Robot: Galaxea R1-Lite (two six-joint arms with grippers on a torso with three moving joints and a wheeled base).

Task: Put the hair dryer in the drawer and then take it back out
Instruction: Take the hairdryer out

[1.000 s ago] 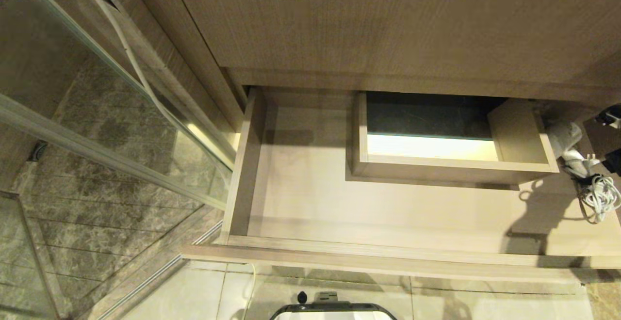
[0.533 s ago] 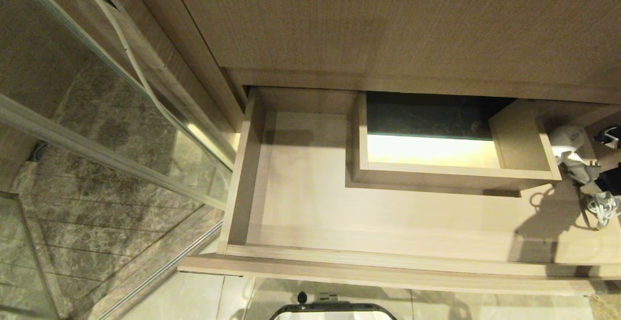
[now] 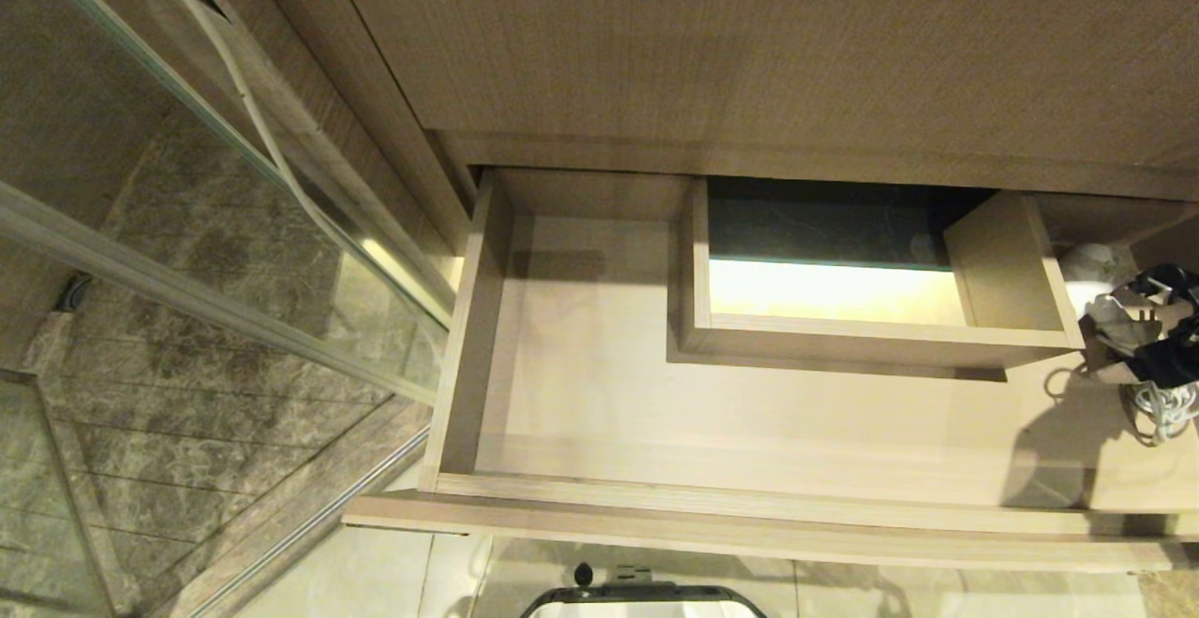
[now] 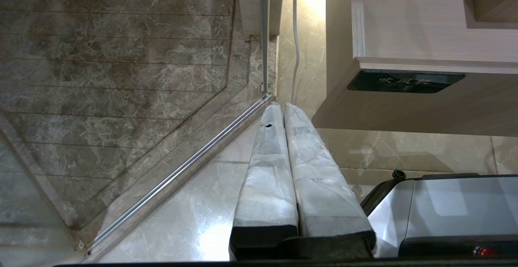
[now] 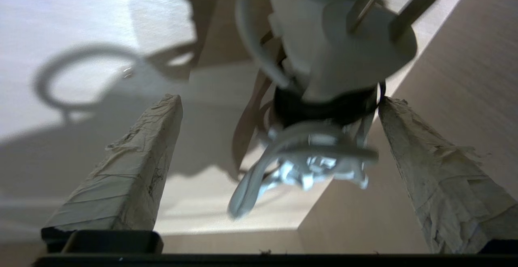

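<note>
With our right gripper [image 5: 279, 105] spread wide around the hair dryer [image 3: 1091, 267] resting in the drawer [image 3: 749, 496], the putting-in looks done; retrieval remains.

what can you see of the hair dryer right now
The hair dryer is small, white and plastic-looking, lying at the right end of the open drawer, beside the boxed cut-out. Its white cord is bundled, and the plug shows two flat prongs. The right end effector straddles the plug and bundle, fingers wide apart.

Head view steeply down over drawer [image 3: 599, 393]
</note>
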